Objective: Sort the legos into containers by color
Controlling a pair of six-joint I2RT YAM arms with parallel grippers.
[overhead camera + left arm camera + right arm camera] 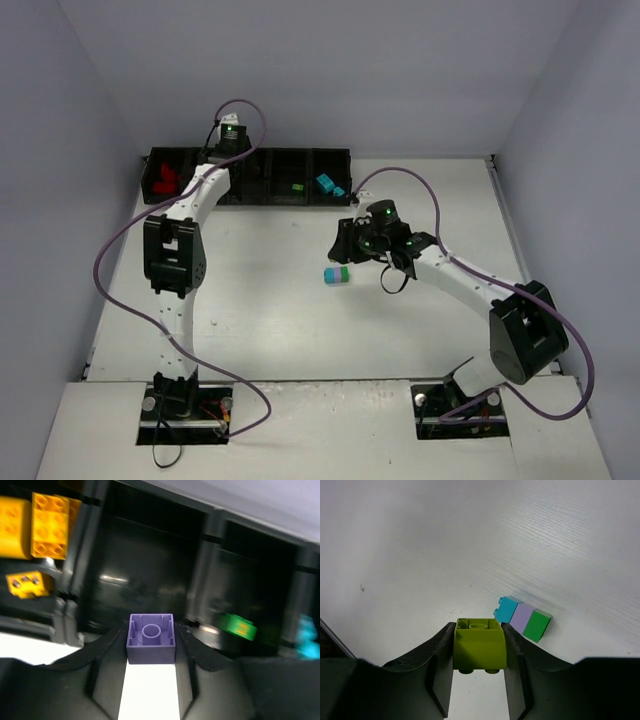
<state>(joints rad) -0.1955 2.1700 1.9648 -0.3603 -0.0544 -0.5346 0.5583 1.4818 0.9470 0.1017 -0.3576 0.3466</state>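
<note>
**At the tray and over the open table: one brick in each gripper, neither yet sorted**

At the far left of the black tray [300, 153], the end compartment holds the red bricks [165, 180]; the next holds the yellow bricks [49, 525]. The left gripper [151, 630] hangs at the near wall of the middle compartment, its fingers closed on a lilac brick [150, 637] with the hollow underside facing the wrist camera; the compartment ahead of it looks dark and bare, though the view is blurred. One compartment further right lies a green brick [238, 626]; in the last lies a cyan brick [309, 641].

On the table [270, 320], well apart from the tray, rests a three-coloured stack [336, 274] of cyan, lilac and green pieces joined in a row. Just behind it, the right gripper [479, 630] hovers above the surface, clamped on a lime brick [479, 647] whose studs point downwards.

Step in hand, as judged: delivery of the lilac brick on the left; carriage of the lime brick on the right. The left arm's next move calls for a short advance past the near wall, then release over the middle compartment. The right arm must travel to the compartment holding the green brick, keeping clear of the left arm. The stack probably needs pulling apart before its pieces can be sorted.
</note>
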